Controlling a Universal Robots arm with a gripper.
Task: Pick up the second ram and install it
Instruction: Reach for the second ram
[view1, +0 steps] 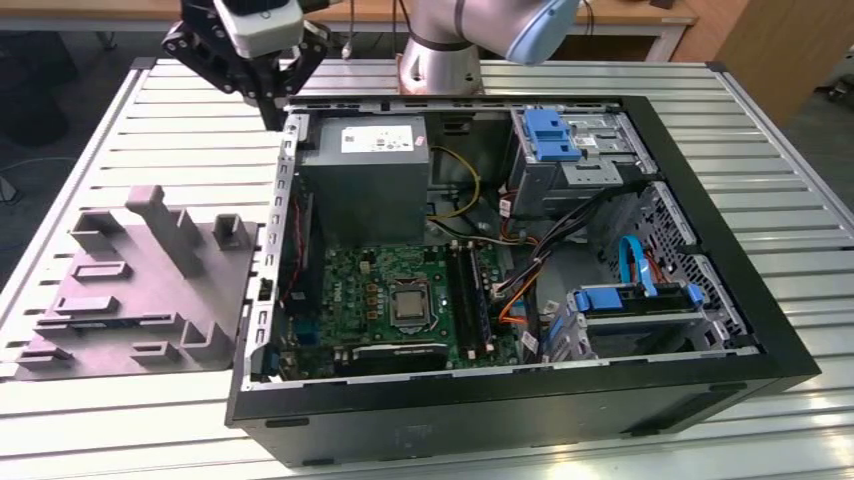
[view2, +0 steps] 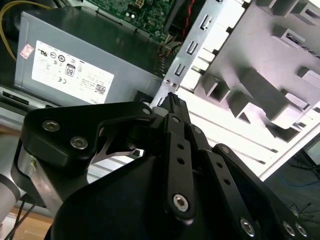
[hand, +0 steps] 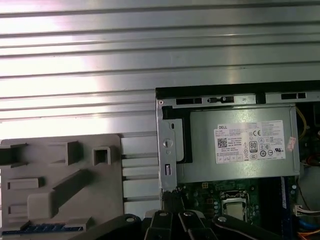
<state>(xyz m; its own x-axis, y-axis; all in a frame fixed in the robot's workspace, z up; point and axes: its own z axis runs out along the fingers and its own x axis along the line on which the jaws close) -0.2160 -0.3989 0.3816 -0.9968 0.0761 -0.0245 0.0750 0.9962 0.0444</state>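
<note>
The second ram (hand: 45, 228) is a thin blue stick lying flat in the grey holder block (hand: 60, 185), in a slot set in from the block's edge farthest from the table's back. My gripper (view1: 276, 112) hangs over the open computer case's back corner on the exterior view's left, beside the grey power-supply box (view1: 363, 175). Its fingers (view2: 171, 98) are shut with nothing between them; the tips (hand: 172, 197) also appear in the first wrist view. The green motherboard (view1: 387, 295) with its long black slots (view1: 463, 290) lies inside the case, toward the front.
The black case (view1: 694, 250) fills the middle of the slatted metal table (view1: 747, 110). Cables, blue drive brackets (view1: 550, 135) and a drive cage crowd its side on the exterior view's right. The holder block (view1: 134, 290) sits just outside the case wall on the exterior view's left.
</note>
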